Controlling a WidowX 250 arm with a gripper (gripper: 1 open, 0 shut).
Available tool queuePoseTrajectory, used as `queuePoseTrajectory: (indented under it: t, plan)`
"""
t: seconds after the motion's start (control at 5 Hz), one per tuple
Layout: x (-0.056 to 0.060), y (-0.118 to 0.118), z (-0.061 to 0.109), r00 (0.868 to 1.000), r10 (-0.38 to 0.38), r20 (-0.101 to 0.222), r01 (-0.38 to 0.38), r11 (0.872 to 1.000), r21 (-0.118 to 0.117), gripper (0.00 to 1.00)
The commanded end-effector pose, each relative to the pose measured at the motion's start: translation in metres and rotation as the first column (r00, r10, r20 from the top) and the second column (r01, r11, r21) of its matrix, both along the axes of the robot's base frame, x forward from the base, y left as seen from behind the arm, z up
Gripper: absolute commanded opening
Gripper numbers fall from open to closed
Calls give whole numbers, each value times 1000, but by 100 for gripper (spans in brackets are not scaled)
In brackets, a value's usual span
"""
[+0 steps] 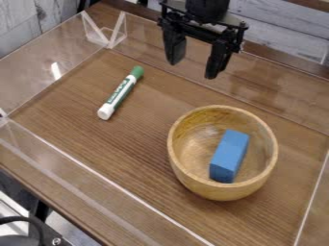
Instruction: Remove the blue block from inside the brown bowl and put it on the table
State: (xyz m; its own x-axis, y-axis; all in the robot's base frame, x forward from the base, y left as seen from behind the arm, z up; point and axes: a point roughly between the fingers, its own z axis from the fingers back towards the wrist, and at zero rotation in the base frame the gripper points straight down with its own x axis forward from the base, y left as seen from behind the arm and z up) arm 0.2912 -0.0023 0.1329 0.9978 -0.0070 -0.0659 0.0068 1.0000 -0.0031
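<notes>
The blue block (230, 155) lies inside the brown bowl (188, 159), which rests on the table (90, 144) at the front right. My gripper (194, 57) hangs above the back of the table, well behind the bowl, pointing down. Its two black fingers stand apart with nothing between them, so it is open. Nothing is hidden from view.
A green-and-white marker (119, 92) lies on the table left of the bowl. Low clear acrylic walls (103, 31) edge the tabletop on all sides.
</notes>
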Motion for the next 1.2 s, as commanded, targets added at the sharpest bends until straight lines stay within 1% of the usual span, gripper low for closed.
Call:
queuePoseTrajectory:
  t: [0.0, 0.2, 0.4, 0.6, 0.8, 1.0]
  plan:
    - [-6, -9, -5, 1000, 17, -9, -18, 1000, -3, 100]
    - [-17, -23, -8, 999, 47, -4, -47, 999, -7, 100]
    - [-28, -44, -5, 997, 71, 22, -71, 997, -14, 100]
    - [-35, -61, -6, 996, 81, 48, -81, 997, -19, 100]
    - [-37, -68, -11, 995, 85, 52, -83, 996, -25, 100]
    - [-39, -75, -17, 994, 90, 63, -88, 996, -33, 100]
